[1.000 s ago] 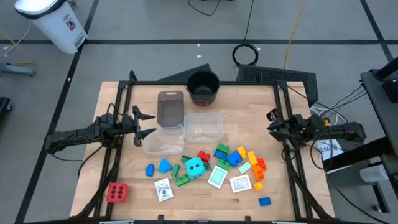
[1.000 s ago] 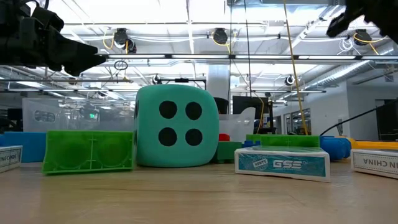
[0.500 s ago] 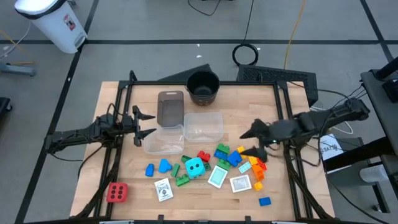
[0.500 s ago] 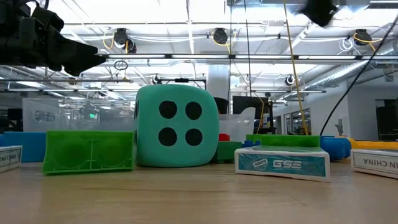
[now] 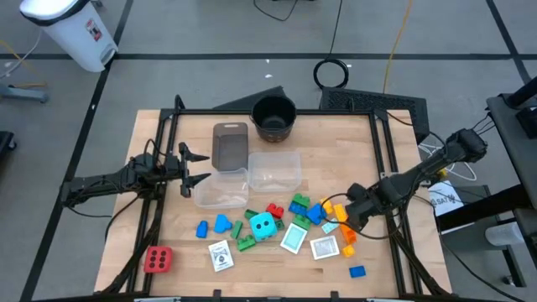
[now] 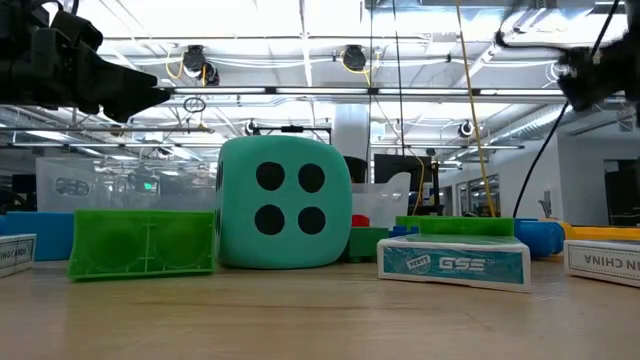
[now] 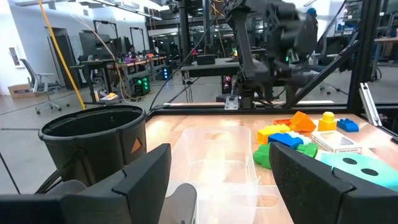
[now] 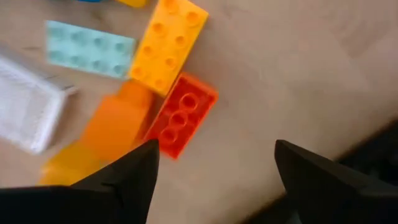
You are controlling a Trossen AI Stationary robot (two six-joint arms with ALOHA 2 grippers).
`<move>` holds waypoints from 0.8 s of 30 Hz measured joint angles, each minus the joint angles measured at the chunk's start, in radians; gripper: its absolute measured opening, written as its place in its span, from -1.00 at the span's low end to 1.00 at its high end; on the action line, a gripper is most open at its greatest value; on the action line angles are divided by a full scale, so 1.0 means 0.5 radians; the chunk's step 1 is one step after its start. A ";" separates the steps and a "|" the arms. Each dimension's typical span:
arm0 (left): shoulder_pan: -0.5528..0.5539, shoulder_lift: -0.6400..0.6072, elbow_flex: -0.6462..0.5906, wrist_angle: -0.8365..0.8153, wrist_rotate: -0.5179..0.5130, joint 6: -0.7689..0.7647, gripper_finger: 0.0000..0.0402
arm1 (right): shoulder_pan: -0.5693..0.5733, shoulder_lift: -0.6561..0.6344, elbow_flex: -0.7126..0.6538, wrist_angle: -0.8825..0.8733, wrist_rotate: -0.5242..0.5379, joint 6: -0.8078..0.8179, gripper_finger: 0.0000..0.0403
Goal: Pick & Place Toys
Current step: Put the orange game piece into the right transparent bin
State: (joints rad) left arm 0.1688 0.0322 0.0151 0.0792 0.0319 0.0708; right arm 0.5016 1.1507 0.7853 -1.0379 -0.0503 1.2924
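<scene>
Overhead, a wooden worktop carries a scatter of toys along its near half. The right claw hangs low over the right end of the pile with its two fingers spread and nothing between them. Its wrist camera looks straight down on a red studded block lying flat, touching a yellow studded block at one end and an orange piece along its side; a pale mint plate lies just beside them. The red block looks like hard, light plastic, stiff and smooth, so it would probably slide if nudged. Its long side facing bare wood is free, the other crowded, so a pinch across the short width would likely need a finger wedged beside the orange piece. The left claw waits, fingers apart, beside a clear tub.
</scene>
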 joint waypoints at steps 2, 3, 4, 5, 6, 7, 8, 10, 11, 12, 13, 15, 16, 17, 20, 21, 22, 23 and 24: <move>0.000 0.000 0.000 0.000 0.000 0.000 0.36 | 0.022 -0.027 -0.143 0.216 -0.004 0.031 0.40; 0.000 0.000 0.000 0.000 0.000 0.000 0.36 | 0.029 -0.032 -0.205 0.302 -0.005 0.047 0.39; 0.000 0.000 0.001 0.000 0.000 -0.001 0.36 | 0.035 -0.035 -0.265 0.377 -0.005 0.060 0.38; 0.000 0.000 0.001 0.000 0.000 0.000 0.36 | 0.037 -0.037 -0.321 0.448 -0.004 0.062 0.37; 0.000 0.000 0.000 0.000 0.000 0.000 0.36 | 0.037 -0.039 -0.365 0.521 -0.004 0.063 0.36; 0.000 0.000 0.001 0.000 0.000 -0.001 0.36 | 0.036 -0.042 -0.403 0.591 -0.002 0.062 0.36; 0.000 0.000 0.001 0.000 0.000 0.000 0.36 | 0.035 -0.045 -0.433 0.661 0.002 0.060 0.35; 0.000 0.000 0.000 0.000 0.000 0.000 0.36 | 0.035 -0.041 -0.480 0.726 0.035 0.041 0.33; 0.000 0.000 0.001 0.000 0.000 0.000 0.36 | 0.035 -0.040 -0.492 0.728 0.053 0.026 0.32; 0.000 0.000 0.000 0.000 0.000 0.000 0.36 | 0.035 -0.042 -0.498 0.719 0.077 0.012 0.31; 0.000 0.000 0.001 0.000 0.000 -0.001 0.36 | 0.035 -0.043 -0.498 0.702 0.101 -0.004 0.29; 0.000 0.000 0.000 0.000 0.000 0.000 0.36 | 0.035 -0.042 -0.498 0.657 0.134 -0.036 0.24; 0.000 0.000 0.000 0.000 0.000 -0.001 0.36 | 0.035 -0.042 -0.498 0.636 0.151 -0.042 0.20; 0.000 0.000 0.000 0.000 0.000 0.000 0.36 | 0.035 -0.042 -0.498 0.612 0.156 -0.046 0.16; 0.000 0.000 0.001 0.000 0.000 0.000 0.36 | 0.035 -0.042 -0.499 0.570 0.152 -0.084 -0.01; 0.000 0.000 0.001 0.000 0.000 0.000 0.36 | 0.035 -0.041 -0.499 0.565 0.151 -0.096 -0.09; 0.000 0.000 0.000 0.000 0.000 -0.001 0.36 | 0.035 -0.043 -0.499 0.565 0.150 -0.105 -0.16; 0.000 0.000 0.000 0.000 0.000 0.000 0.36 | 0.035 -0.049 -0.499 0.564 0.149 -0.114 -0.24; 0.000 0.000 0.001 0.000 0.000 0.000 0.36 | 0.035 -0.059 -0.500 0.564 0.148 -0.125 -0.32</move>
State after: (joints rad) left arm 0.1688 0.0322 0.0154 0.0792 0.0319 0.0706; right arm 0.5194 1.1210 0.5354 -0.7559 0.0238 1.2301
